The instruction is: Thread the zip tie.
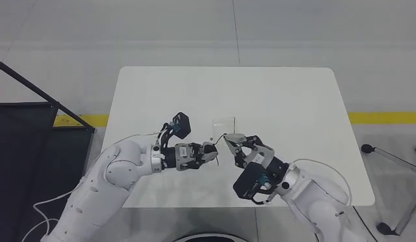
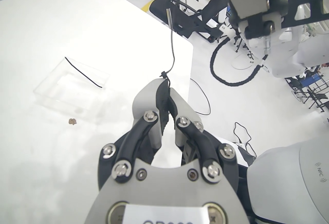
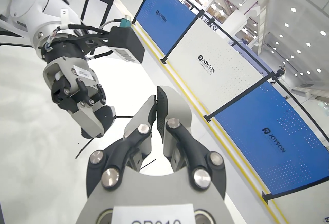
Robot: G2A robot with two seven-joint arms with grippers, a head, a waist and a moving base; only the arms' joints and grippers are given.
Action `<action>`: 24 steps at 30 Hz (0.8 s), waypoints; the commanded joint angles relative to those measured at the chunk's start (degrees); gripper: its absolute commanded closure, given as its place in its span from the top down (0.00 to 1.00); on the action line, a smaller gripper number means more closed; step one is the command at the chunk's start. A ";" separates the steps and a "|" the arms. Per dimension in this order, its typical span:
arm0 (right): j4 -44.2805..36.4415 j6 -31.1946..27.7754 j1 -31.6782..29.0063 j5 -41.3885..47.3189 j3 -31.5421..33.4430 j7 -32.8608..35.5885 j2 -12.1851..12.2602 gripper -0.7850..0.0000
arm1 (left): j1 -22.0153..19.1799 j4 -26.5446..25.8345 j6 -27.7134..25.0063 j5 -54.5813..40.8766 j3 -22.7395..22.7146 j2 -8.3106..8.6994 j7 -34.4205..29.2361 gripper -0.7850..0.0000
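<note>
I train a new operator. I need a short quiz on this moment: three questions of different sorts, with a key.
1. True or false: the left gripper is shut on a thin black zip tie close to its head.
2. Where is the second black zip tie? A. at the clear plastic tray B. also in the left gripper C. threaded through the first tie
3. How many zip ties show in the left wrist view?
Key: 1 true; 2 A; 3 two.
</note>
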 commanded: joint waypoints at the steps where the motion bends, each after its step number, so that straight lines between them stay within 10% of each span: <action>1: 0.26 -2.84 0.59 0.19 -0.34 -0.32 0.06 0.00 | 0.03 0.09 0.24 -0.19 -0.08 0.03 0.45 0.00; 24: 1.66 -21.10 4.12 2.22 -0.98 -1.56 0.89 0.00 | 0.89 0.02 1.83 0.21 -1.25 0.28 5.86 0.00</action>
